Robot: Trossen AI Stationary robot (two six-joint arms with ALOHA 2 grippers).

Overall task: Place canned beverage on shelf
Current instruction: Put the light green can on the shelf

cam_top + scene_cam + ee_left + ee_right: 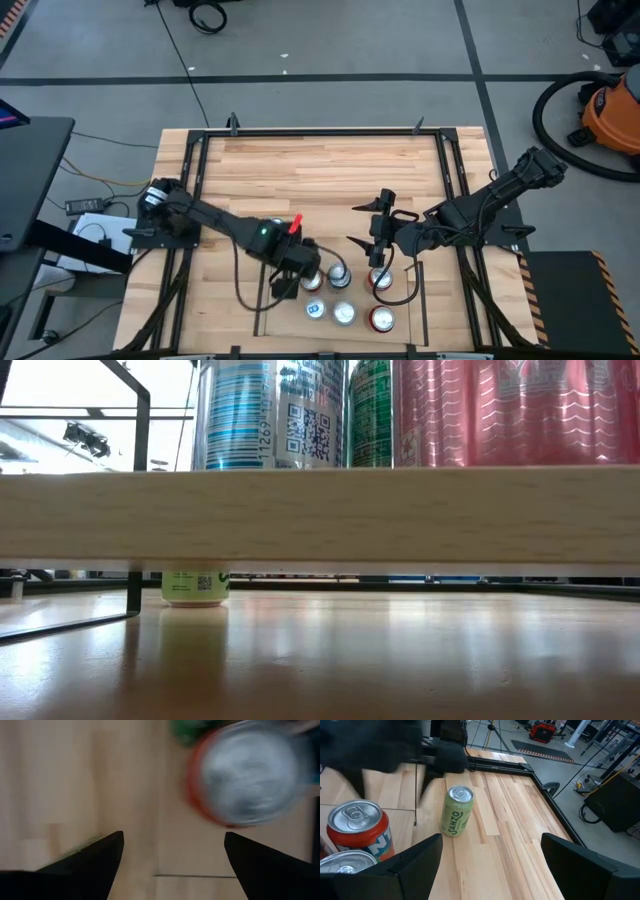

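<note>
- The shelf (345,330) lies on the table (320,170) at its near edge, about midway between left and right.
- Several cans stand on the shelf: one at the near right (381,319), one beside it to the left (344,313), another further left (315,310).
- One can (456,811) stands on the table itself, beyond the shelf's far edge, toward its left end.
- The left gripper (296,278) is over the shelf's far left end; the right gripper (380,252) beyond its far edge, near the middle.

Both arms were dark, near-black, jointed links. Left arm (215,225) carried a small green light and a red piece near the wrist; black cable looped alongside. Right arm (480,210) matched, but without the green light or red piece. Fingers (407,862) were black, wedge-shaped, matte.
</note>
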